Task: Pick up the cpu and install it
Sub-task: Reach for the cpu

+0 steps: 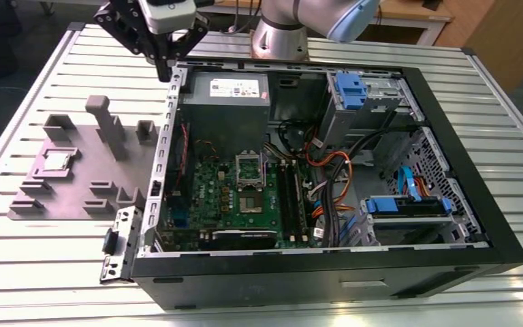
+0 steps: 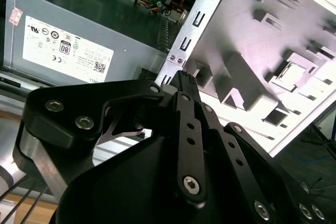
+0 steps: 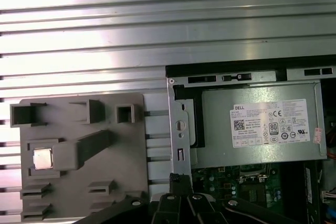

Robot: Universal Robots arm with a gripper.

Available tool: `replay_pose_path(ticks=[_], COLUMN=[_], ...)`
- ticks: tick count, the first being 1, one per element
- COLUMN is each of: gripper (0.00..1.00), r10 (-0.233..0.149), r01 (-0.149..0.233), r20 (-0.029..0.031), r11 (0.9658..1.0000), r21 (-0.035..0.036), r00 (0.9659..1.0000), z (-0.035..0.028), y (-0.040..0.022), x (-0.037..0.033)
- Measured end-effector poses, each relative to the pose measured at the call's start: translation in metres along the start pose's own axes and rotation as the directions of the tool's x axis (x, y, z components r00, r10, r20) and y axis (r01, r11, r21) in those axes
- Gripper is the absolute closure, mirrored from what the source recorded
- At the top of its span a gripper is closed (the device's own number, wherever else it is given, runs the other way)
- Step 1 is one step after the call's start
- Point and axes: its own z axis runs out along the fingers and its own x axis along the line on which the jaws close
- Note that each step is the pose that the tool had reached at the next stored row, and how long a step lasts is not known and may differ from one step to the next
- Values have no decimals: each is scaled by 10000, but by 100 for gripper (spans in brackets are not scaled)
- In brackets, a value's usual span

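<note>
The cpu (image 1: 57,161) is a small silver square chip lying flat in a recess of the gray fixture plate (image 1: 80,191), to the exterior view's left of the open computer case (image 1: 334,272). Both wrist views show the cpu (image 2: 294,72) (image 3: 42,158) in that recess. My black gripper (image 1: 165,70) hangs high over the case's far left corner, beside the power supply (image 1: 229,88), well away from the cpu. Its fingers (image 2: 181,80) meet at the tips with nothing between them. The silver socket frame (image 1: 250,170) sits on the green motherboard (image 1: 234,204) inside the case.
The fixture plate carries several raised gray blocks and a tall post (image 1: 107,126). Cables (image 1: 334,184) and blue drive brackets (image 1: 407,204) crowd the case's right side in the exterior view. A ribbed metal table (image 1: 25,272) lies under everything, and the arm's base (image 1: 280,34) stands behind the case.
</note>
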Motion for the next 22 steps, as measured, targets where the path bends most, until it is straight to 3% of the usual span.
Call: replay_pose_path(ticks=[22], gripper=[89], r10=[3], r01=[-3], r20=[-60], r11=[10000], r21=[5], r00=[10000], z=[25], y=[-7], x=[82])
